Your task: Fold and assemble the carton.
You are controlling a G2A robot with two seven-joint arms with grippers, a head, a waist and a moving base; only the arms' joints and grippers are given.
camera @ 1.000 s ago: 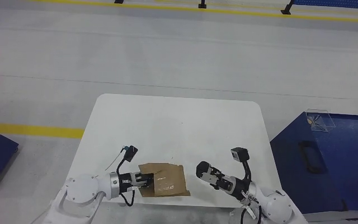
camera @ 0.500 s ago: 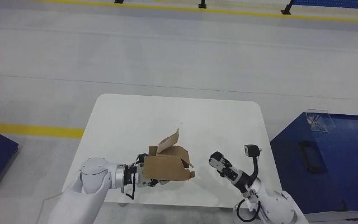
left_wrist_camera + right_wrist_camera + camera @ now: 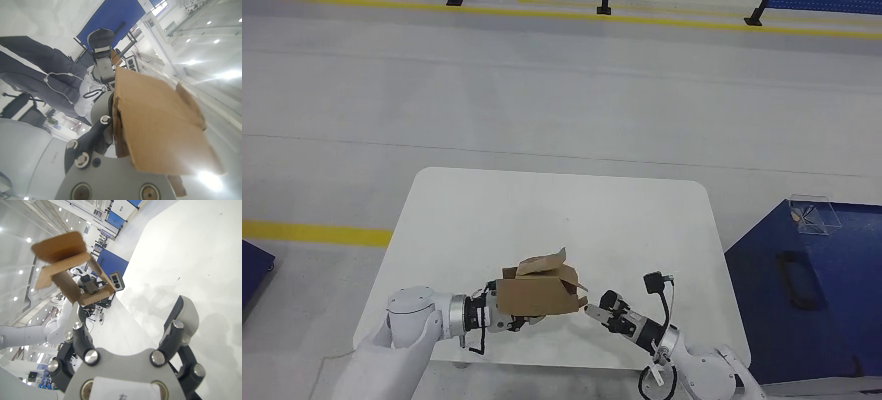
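**Carton held up off the table, second pincer open beside it**

The brown carton [image 3: 539, 288] is in the air above the white table [image 3: 542, 210], toward the table's near edge and between the two arms; it has been opened out into a hollow box shape; loose flaps stick up from its top, and more stick out at the end facing the right arm.

The left gripper [image 3: 502, 312] has hold of it at the left end, low down; from that arm's wrist camera the pincer [image 3: 111, 123] is closed narrow on one cardboard wall, with a grey finger [image 3: 105, 106] pressed flat against the carton's [image 3: 157, 128] edge; that grip alone appears to carry the box, for nothing else is clearly touching it.

The right gripper [image 3: 598, 306] sits low, just beside the carton's right end, close under the flap that juts out there; its pincer [image 3: 130, 311] is spread wide with nothing between the fingers; bare tabletop [image 3: 179, 256] shows in the gap.

From that wrist camera the carton [image 3: 64, 256] is seen end-on and hollow; one fingertip [image 3: 80, 311] is right beneath the lowest flap; I cannot tell whether the two touch.

A blue cabinet [image 3: 812, 290] stands off the table's right side.
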